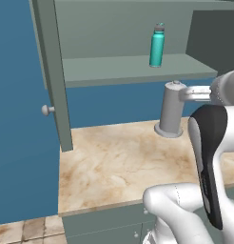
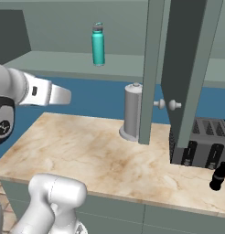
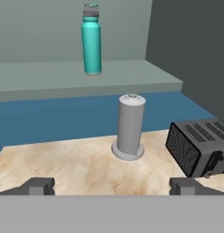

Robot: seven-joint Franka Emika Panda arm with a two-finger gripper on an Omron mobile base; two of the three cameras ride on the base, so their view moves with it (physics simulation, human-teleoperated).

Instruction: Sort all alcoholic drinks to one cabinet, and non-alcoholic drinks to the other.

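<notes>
Teal flask (image 3: 91, 40) upright on the open cabinet shelf (image 1: 128, 69); small black bottle (image 2: 218, 176) on the counter (image 2: 87, 151) beside the toaster (image 2: 203, 144), near the front edge. Gripper (image 3: 112, 185) spread wide, holding nothing. Likely risks: a sideways approach tips the bottle off the counter, or the arm strikes the cabinet door (image 2: 190, 68) or grey canister (image 3: 130, 125)

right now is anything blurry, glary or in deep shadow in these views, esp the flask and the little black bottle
All three are sharp, evenly lit renders with no glare. Left base view: the teal flask stands crisp on the cabinet shelf. Right base view: the small black bottle reads as a dark silhouette beside the toaster, its detail hard to make out. Hand view: soft shading only under the paper towel holder.
</notes>
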